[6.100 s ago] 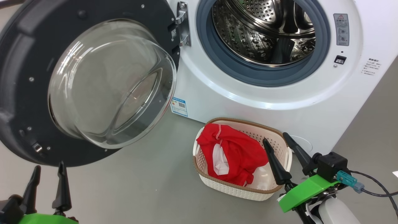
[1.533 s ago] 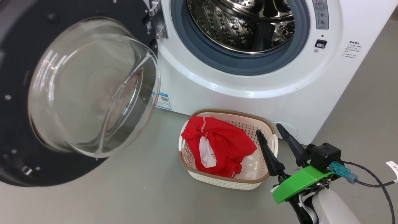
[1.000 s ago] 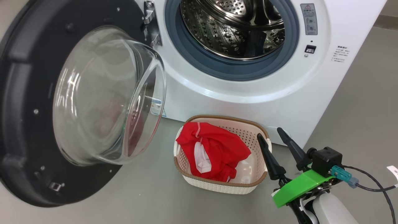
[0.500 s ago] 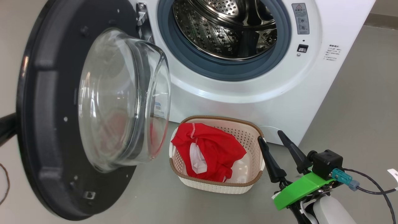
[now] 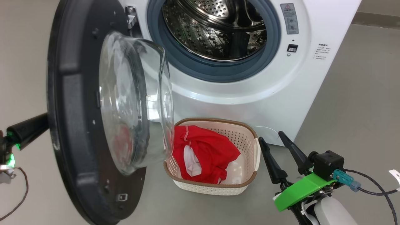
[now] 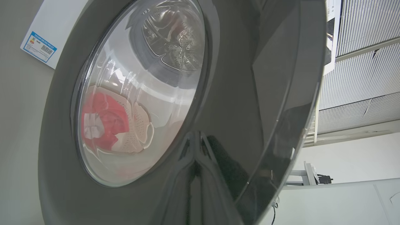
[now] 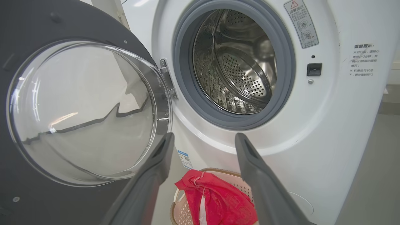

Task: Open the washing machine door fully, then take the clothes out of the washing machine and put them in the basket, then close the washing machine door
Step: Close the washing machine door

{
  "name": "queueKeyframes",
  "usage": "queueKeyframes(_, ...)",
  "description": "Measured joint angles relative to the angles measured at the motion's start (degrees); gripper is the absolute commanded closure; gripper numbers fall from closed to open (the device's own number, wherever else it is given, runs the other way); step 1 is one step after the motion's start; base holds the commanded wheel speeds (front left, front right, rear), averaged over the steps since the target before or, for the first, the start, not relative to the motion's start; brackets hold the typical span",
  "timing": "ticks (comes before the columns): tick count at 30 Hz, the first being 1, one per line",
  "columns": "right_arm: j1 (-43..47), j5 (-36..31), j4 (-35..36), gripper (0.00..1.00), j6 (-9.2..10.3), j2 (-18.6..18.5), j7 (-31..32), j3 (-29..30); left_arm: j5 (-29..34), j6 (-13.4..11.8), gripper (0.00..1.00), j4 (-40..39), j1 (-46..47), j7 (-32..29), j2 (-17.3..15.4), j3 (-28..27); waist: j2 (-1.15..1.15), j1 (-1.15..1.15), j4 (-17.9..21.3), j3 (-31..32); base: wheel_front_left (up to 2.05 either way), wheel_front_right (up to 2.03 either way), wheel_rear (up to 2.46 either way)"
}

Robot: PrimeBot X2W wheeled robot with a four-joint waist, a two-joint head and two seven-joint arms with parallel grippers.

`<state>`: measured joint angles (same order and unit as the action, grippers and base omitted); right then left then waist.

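I have the big white front-loading washing machine (image 5: pixel 250 103) ahead, and its steel drum (image 5: pixel 215 28) looks empty to me. The bright red clothes (image 5: pixel 203 153) lie in the small cream-white perforated basket (image 5: pixel 247 137), which sits on the floor at the foot of the machine, below the opening.

What matters now is the large round glossy black washing machine door (image 5: pixel 78 125). It stands out from the machine's front almost edge-on to me, hinged at the opening's left side, with its glass bowl facing the opening. My left claw (image 5: pixel 37 125) is on the door's outer face, the side turned away from the machine, so the door lies between it and the opening. Its fingers are pressed together with nothing between them, and its tips are hidden behind the door rim. In the left wrist view the glossy face (image 6: pixel 237 93) sits right at the fingers, though I cannot tell whether they touch it.

I judge that this arm is placed to push the door shut. My right claw (image 5: pixel 270 136) hangs spread wide and empty, out from the machine's front beside the basket, on the side away from the hinge.
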<state>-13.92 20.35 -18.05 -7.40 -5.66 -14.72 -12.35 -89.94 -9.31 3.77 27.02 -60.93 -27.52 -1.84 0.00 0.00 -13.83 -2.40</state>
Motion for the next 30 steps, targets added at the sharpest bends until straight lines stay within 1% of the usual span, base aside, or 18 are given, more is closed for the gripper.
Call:
queueKeyframes(7, 0.0, 0.0, 0.01, 0.0, 0.0, 0.0, 0.0, -0.24, 0.0, -0.08, 1.0, -2.21, -0.52, 0.58, 1.15, 0.25, 0.0, 0.0, 1.9, -0.01, 0.0, 0.0, 0.0)
queueKeyframes(21, 0.12, 0.01, 0.14, 0.0, 0.0, -0.08, 0.0, -0.2, 0.76, -0.08, 1.0, -3.07, -0.75, 3.15, 3.42, 1.0, 0.0, 0.0, 7.64, 0.19, 0.0, 0.0, 0.0)
queueKeyframes(28, 0.12, 0.02, 0.43, 0.0, 0.0, -0.09, 0.0, -0.26, 1.65, -0.03, 1.0, -3.45, -0.73, 5.6, 4.66, 1.04, 0.0, 0.0, 10.64, 0.22, 0.0, 0.0, 0.0)
queueKeyframes(30, 0.12, 0.02, 0.52, 0.0, 0.0, -0.08, 0.0, -0.23, 2.19, 0.35, 1.0, -3.52, -0.7, 6.31, 4.77, 1.0, 0.0, 0.0, 11.56, 0.11, 0.0, 0.0, 0.0)
